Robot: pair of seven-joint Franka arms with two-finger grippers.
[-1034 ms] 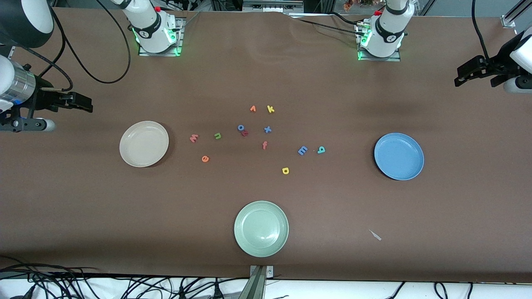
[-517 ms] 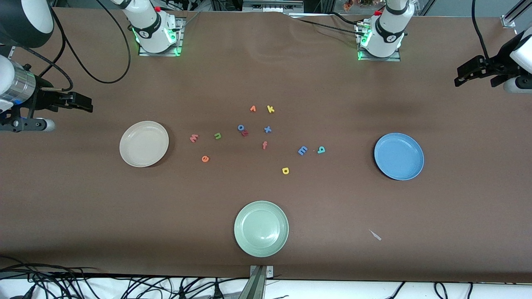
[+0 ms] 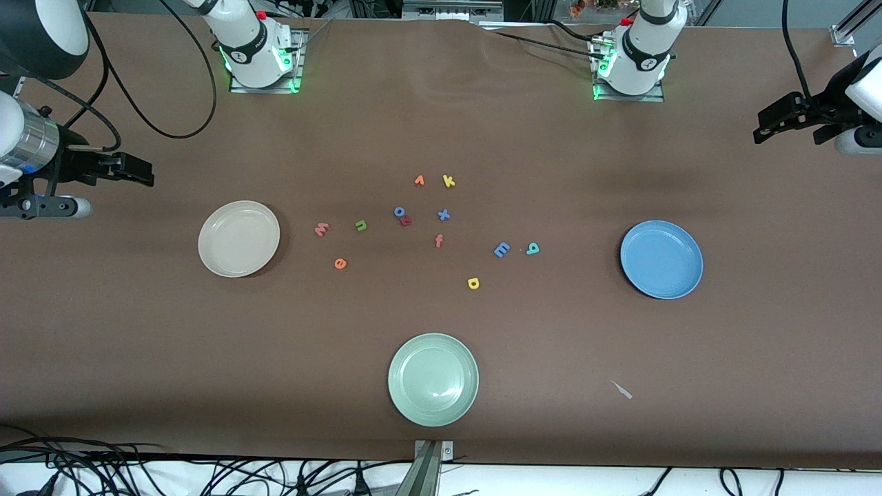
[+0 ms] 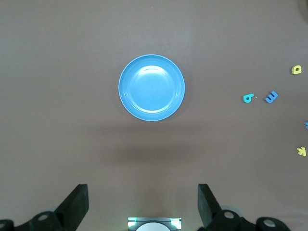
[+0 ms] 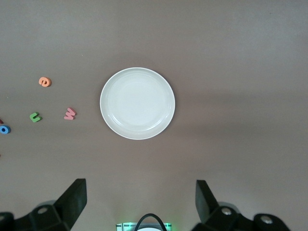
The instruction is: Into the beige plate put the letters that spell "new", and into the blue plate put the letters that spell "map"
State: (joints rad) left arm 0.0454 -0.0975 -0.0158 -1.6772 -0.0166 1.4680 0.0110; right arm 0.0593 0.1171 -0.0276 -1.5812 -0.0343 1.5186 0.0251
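The beige plate (image 3: pixel 238 238) (image 5: pixel 137 103) lies toward the right arm's end, holding nothing. Beside it on the cloth are the pinkish "w" (image 3: pixel 322 229) (image 5: pixel 70 113), green "n" (image 3: pixel 361 224) (image 5: pixel 35 117) and orange "e" (image 3: pixel 340 262) (image 5: pixel 44 82). The blue plate (image 3: pixel 661 259) (image 4: pixel 151 87) lies bare toward the left arm's end, with blue "m" (image 3: pixel 502 249) (image 4: pixel 271 96), teal "a" (image 3: pixel 532 249) (image 4: pixel 248 98) and yellow "p" (image 3: pixel 473 283) (image 4: pixel 297 70) nearby. My right gripper (image 3: pixel 145 172) (image 5: pixel 140 199) and left gripper (image 3: pixel 761 127) (image 4: pixel 143 202) hang open, high over their table ends.
A pale green plate (image 3: pixel 433 379) sits near the front edge. Spare letters cluster mid-table: blue "o" (image 3: pixel 400 211) touching a red letter (image 3: pixel 406 221), blue "x" (image 3: pixel 444 215), orange-red "f" (image 3: pixel 439 240), yellow "k" (image 3: pixel 448 181), an orange letter (image 3: pixel 419 180). A small pale scrap (image 3: pixel 622 390) lies nearer the front camera than the blue plate.
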